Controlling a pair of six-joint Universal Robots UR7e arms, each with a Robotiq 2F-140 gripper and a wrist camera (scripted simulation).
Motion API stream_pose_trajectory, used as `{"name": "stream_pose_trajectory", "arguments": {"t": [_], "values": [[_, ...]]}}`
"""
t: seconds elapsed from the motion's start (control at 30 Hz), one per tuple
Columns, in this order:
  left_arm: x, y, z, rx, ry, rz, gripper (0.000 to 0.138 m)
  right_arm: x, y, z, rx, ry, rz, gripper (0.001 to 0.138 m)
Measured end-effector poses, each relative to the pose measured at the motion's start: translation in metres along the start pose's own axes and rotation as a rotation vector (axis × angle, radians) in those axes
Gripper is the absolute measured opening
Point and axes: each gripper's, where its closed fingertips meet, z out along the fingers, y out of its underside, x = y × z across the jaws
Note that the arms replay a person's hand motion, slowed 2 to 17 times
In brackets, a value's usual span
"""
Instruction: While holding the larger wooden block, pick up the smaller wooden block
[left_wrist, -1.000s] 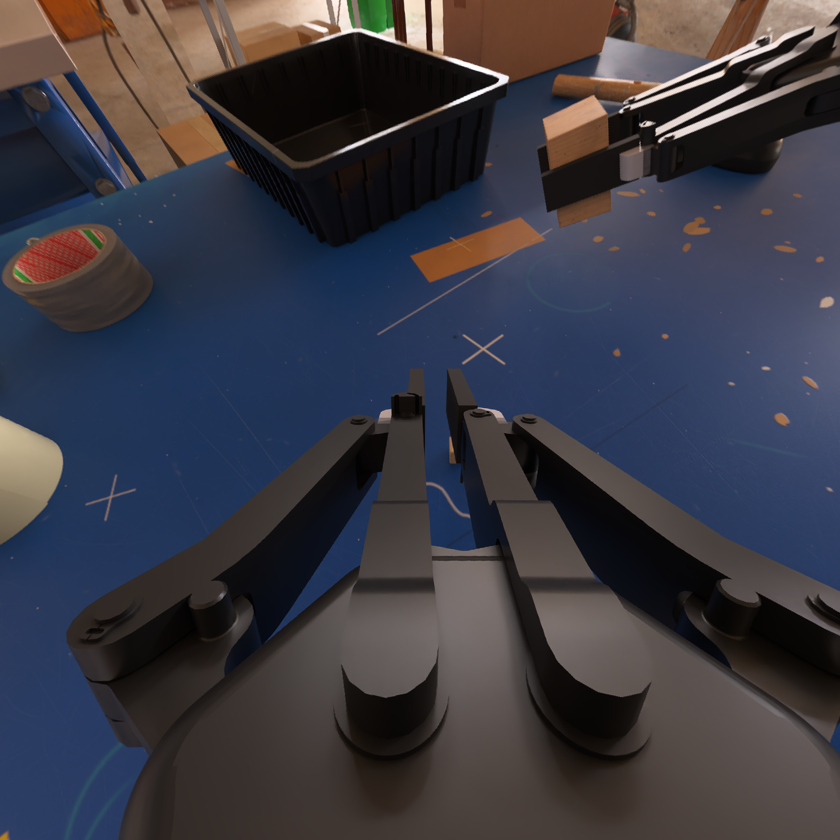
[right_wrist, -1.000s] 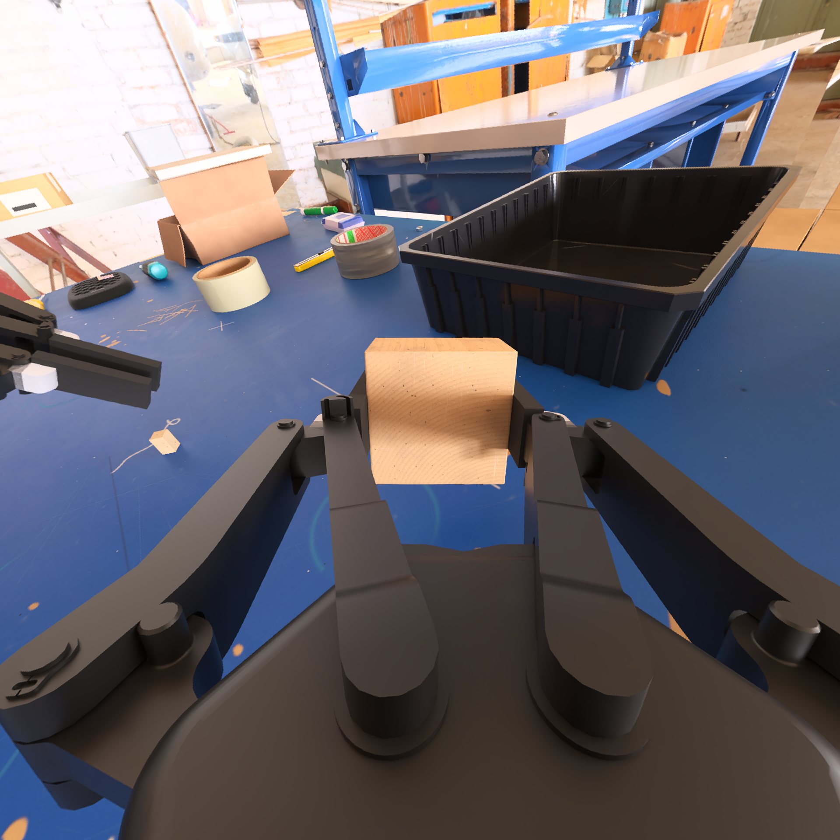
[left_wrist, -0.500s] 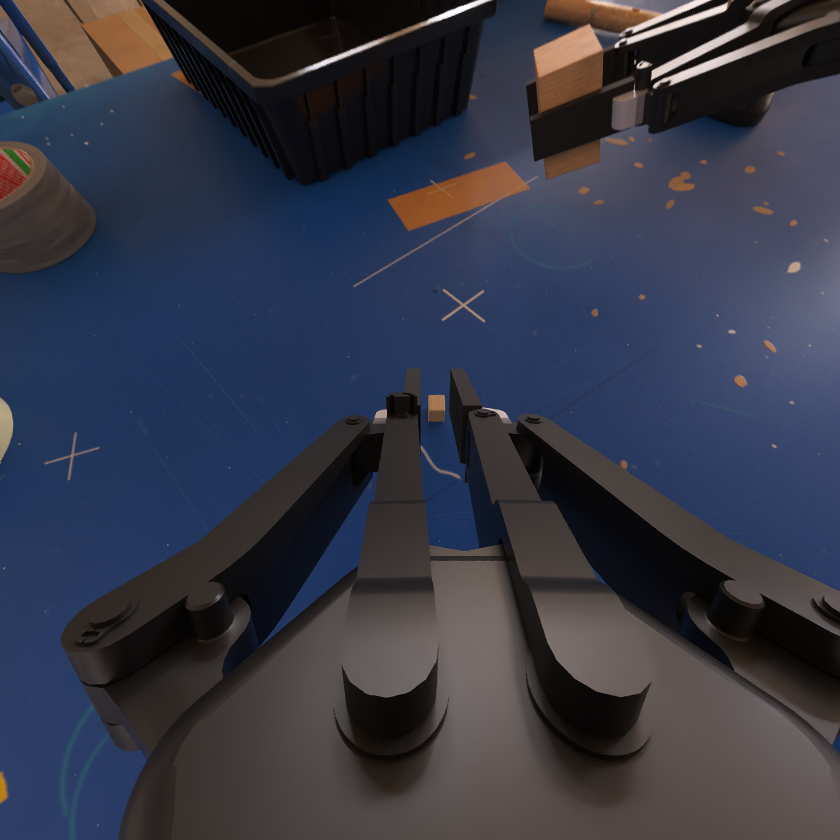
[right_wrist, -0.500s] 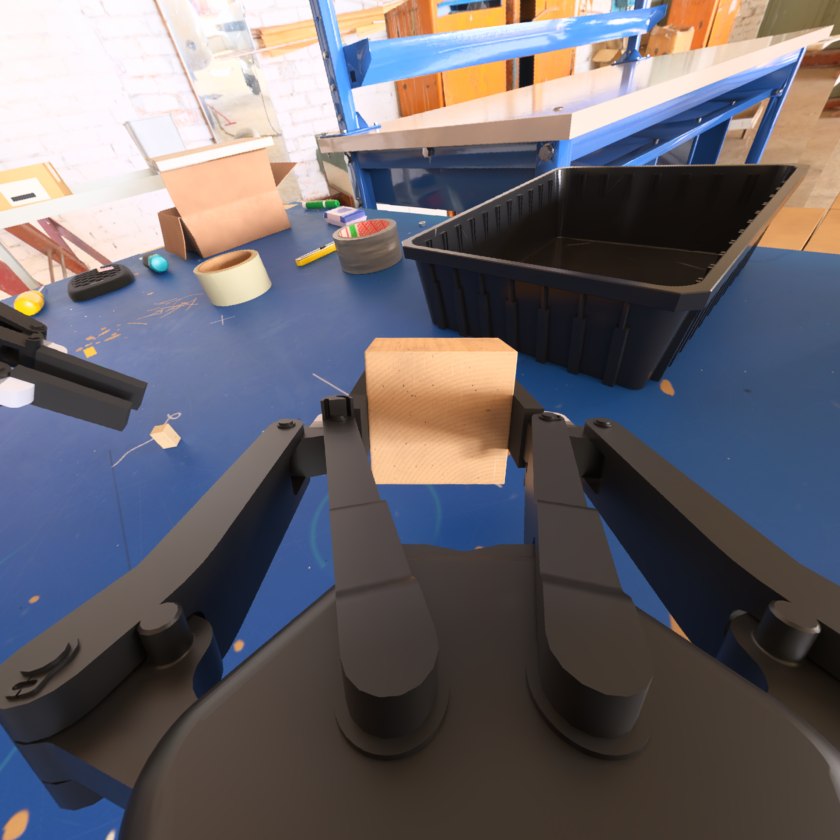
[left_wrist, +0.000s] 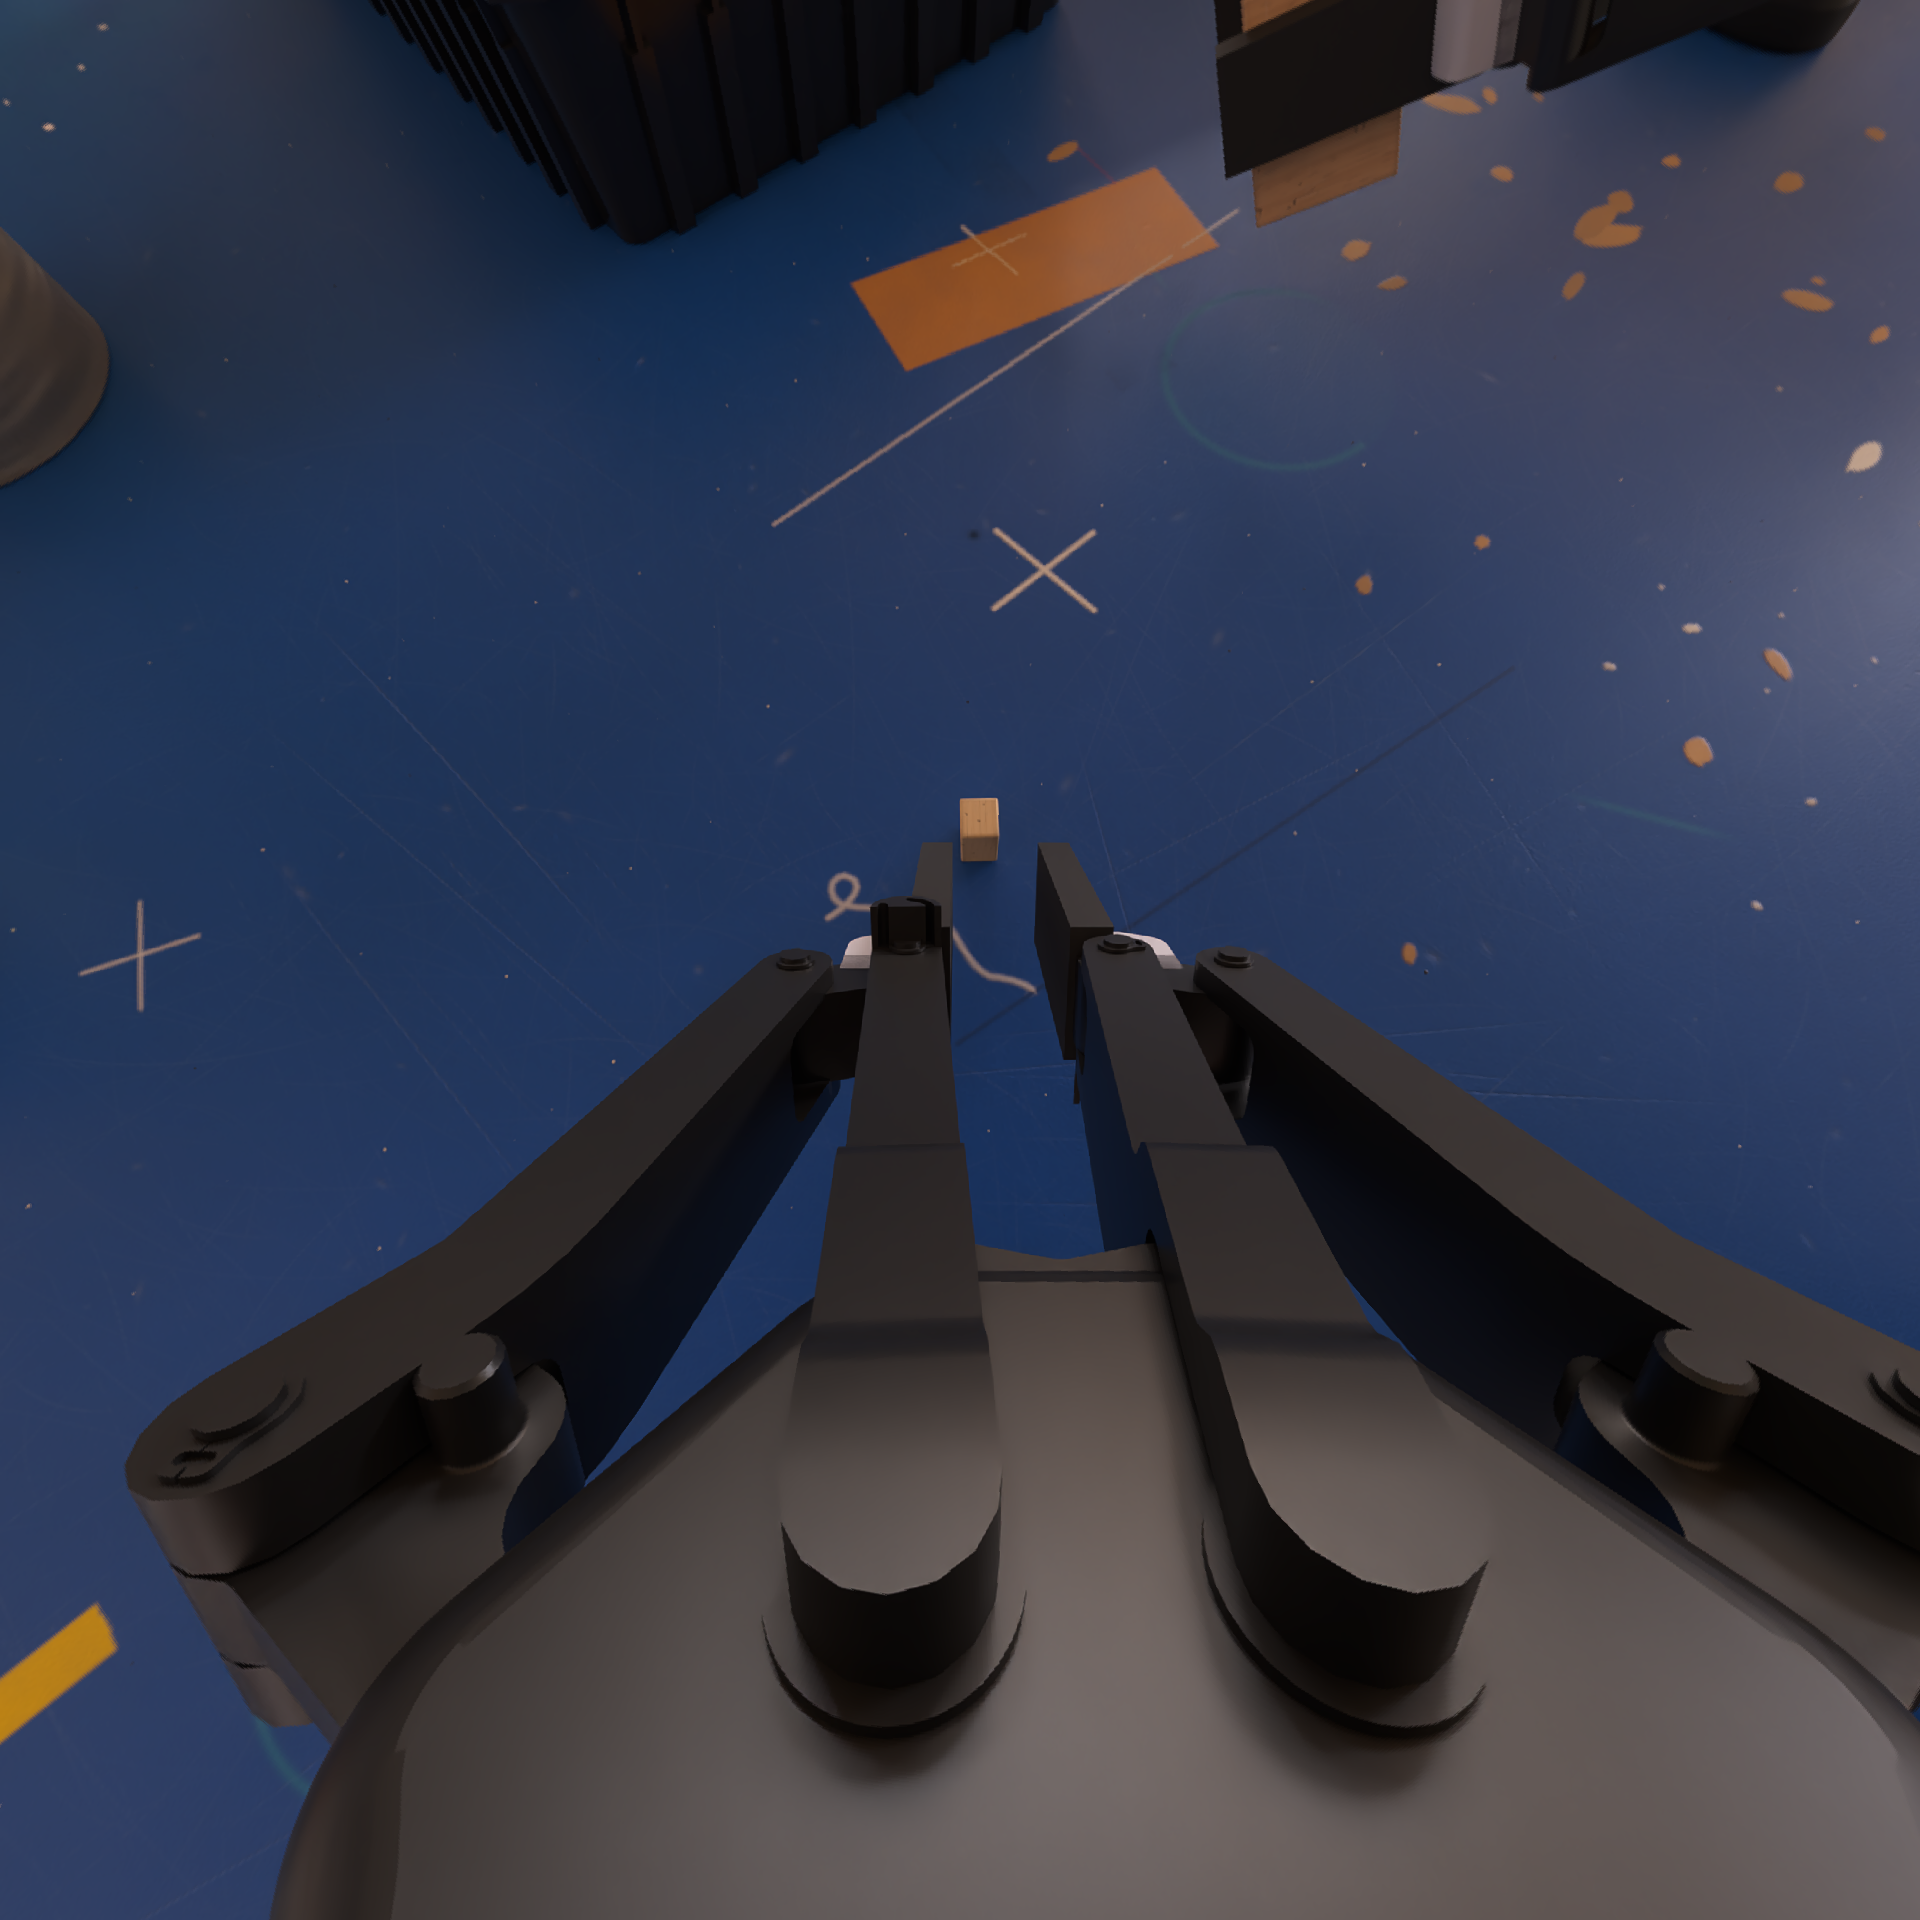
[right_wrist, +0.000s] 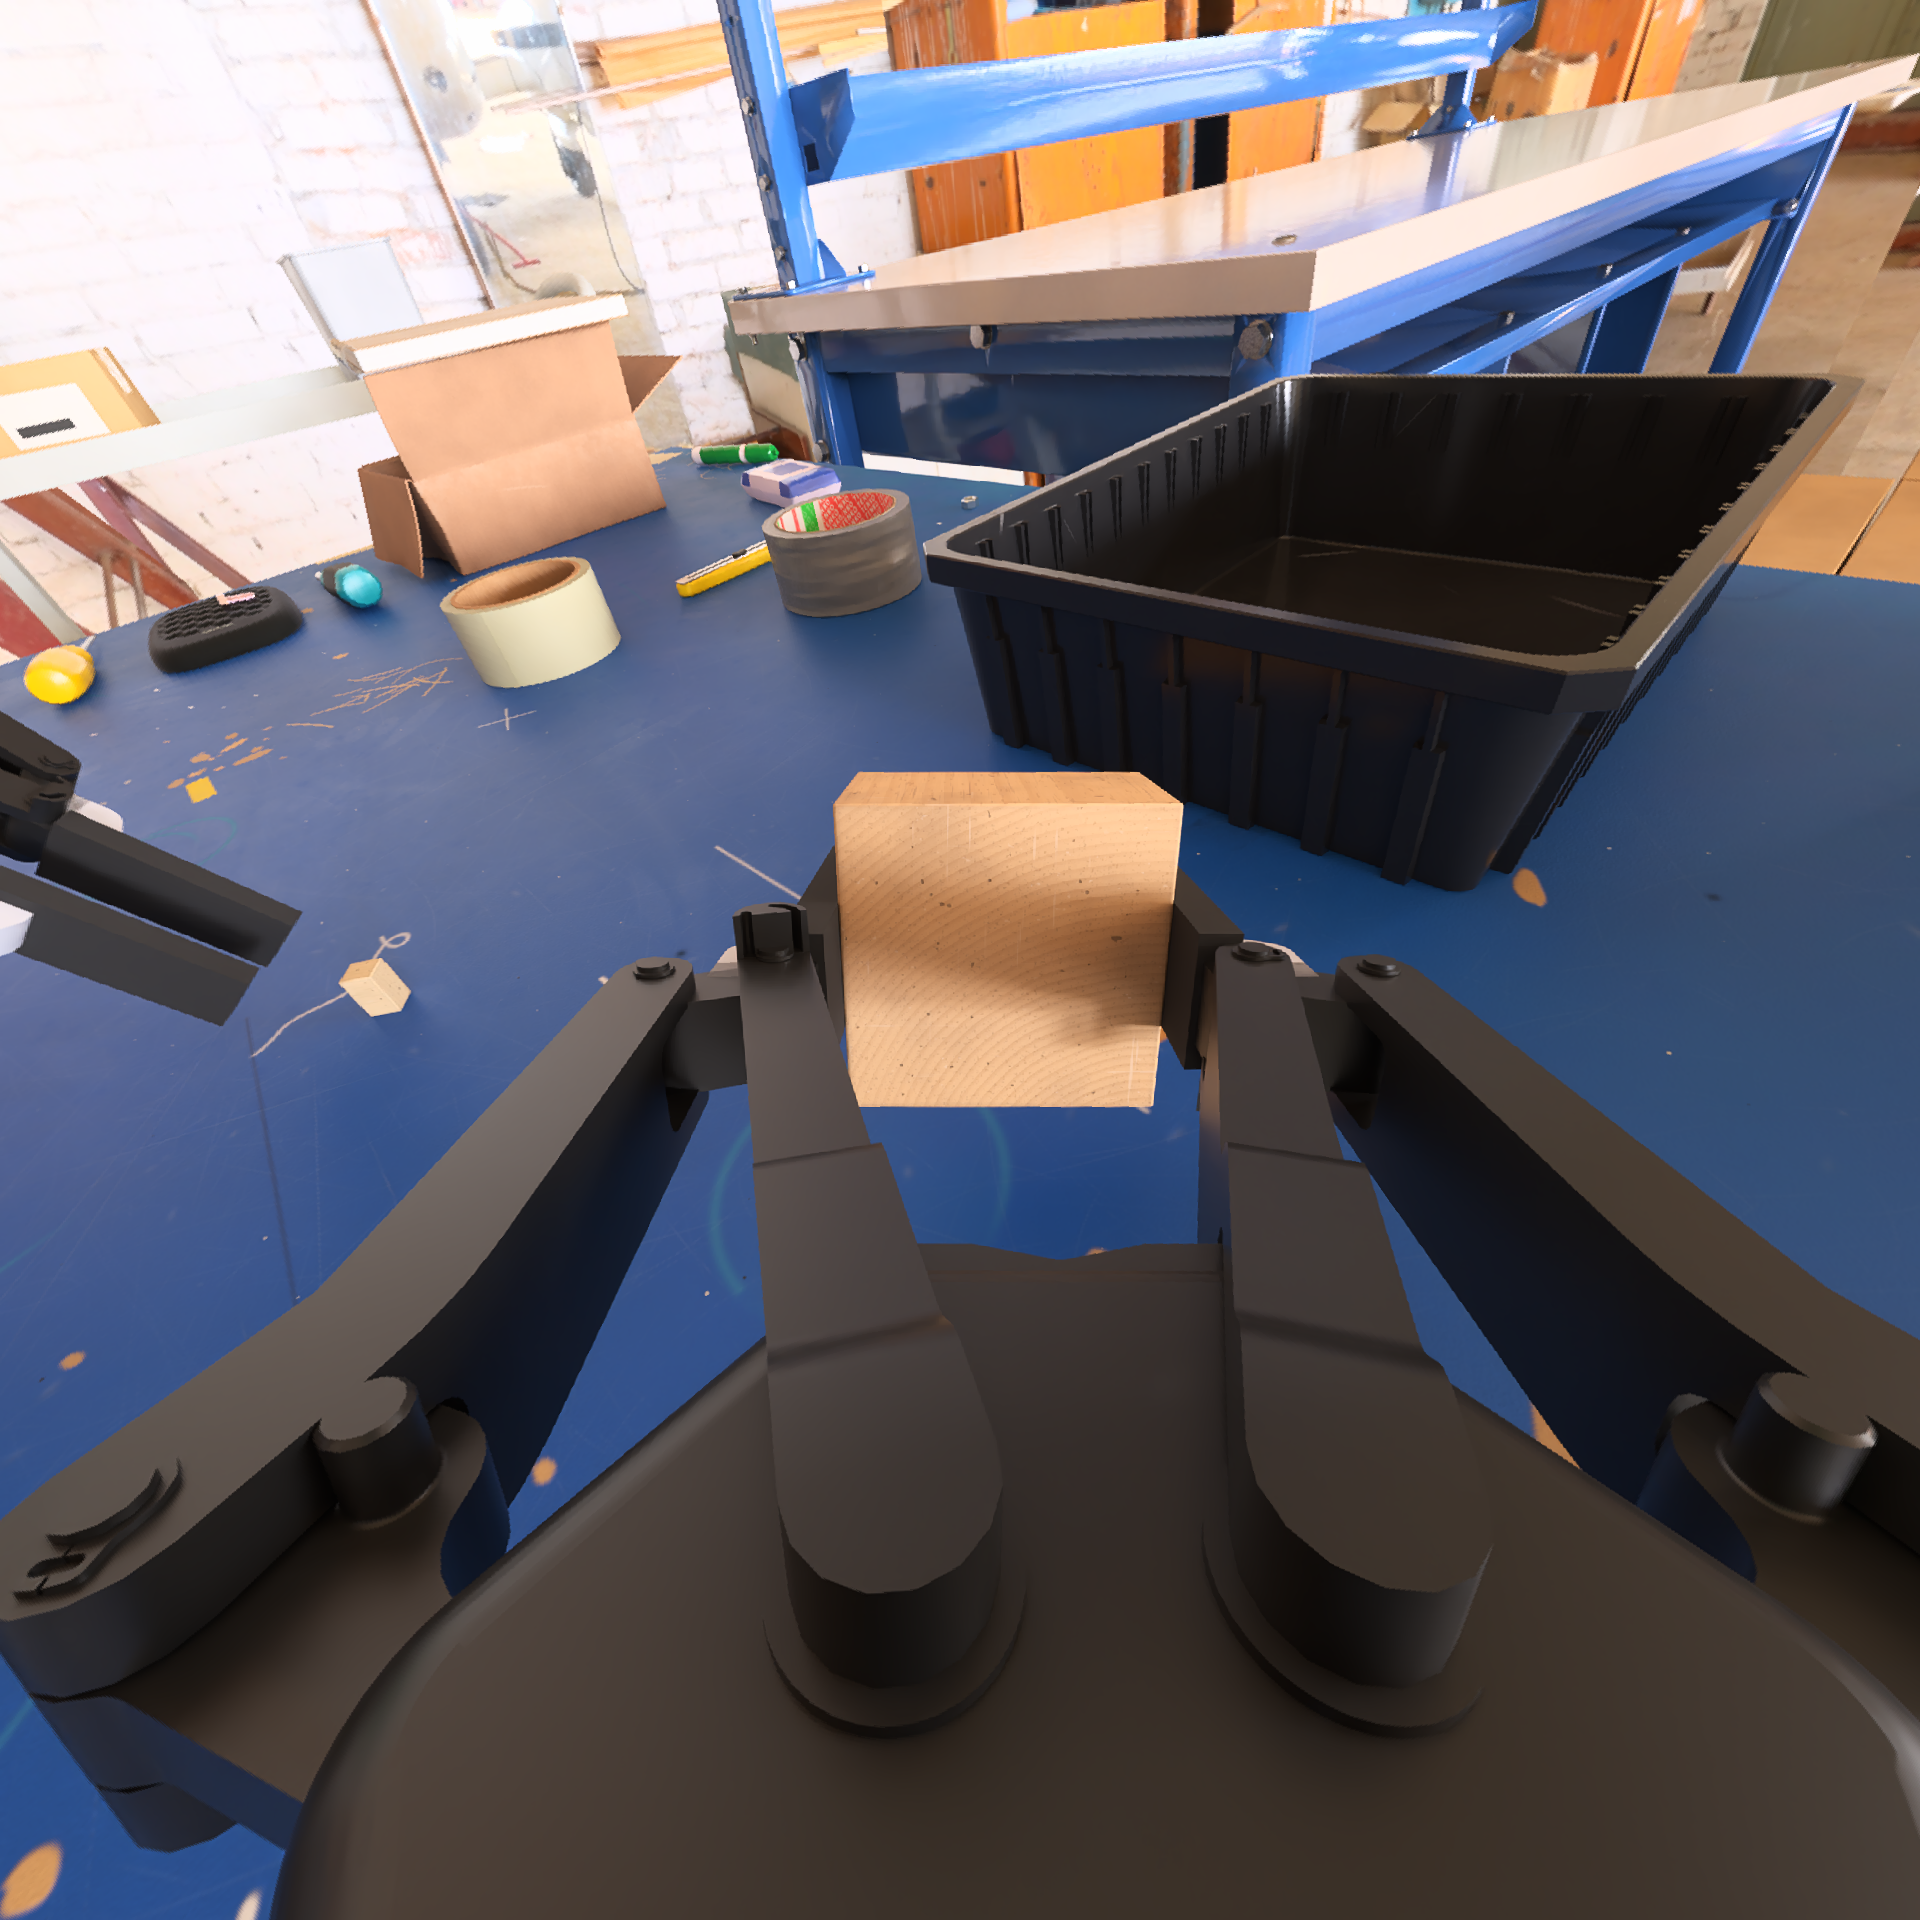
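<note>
The smaller wooden block (left_wrist: 979, 828) is a tiny cube lying on the blue table, just beyond my left gripper's fingertips. My left gripper (left_wrist: 995, 868) is narrowly open and empty, with its fingers pointing down at the table. It also shows in the right wrist view (right_wrist: 135, 925), next to the small cube (right_wrist: 374, 985). My right gripper (right_wrist: 1006, 899) is shut on the larger wooden block (right_wrist: 1003, 935) and holds it above the table. That gripper and the block's lower edge (left_wrist: 1325, 177) show at the top of the left wrist view.
A black bin (right_wrist: 1351, 644) stands at the right, and its corner shows in the left wrist view (left_wrist: 727, 125). A grey tape roll (right_wrist: 847, 556), a cream tape roll (right_wrist: 535, 623) and a cardboard box (right_wrist: 509, 447) lie farther back. An orange patch (left_wrist: 1029, 265) marks the table.
My left gripper has tilted down toward the table and its jaws have spread slightly. The small cube has come into view at its fingertips. The right gripper still holds the larger block.
</note>
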Motion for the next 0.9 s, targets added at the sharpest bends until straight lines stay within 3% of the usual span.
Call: {"name": "stream_pose_trajectory", "arguments": {"t": [0.3,0.9], "values": [[-0.0005,0.0084,-0.0031,-0.029,-0.015,-0.007,0.022,-0.001,0.0006,0.0006,-0.005,0.002,-0.011,0.066],[-0.0026,0.0035,-0.0047,0.039,-0.041,-0.038,0.022,-0.0025,0.0025,0.0021,-0.02,0.002,-0.025,0.066]]}}
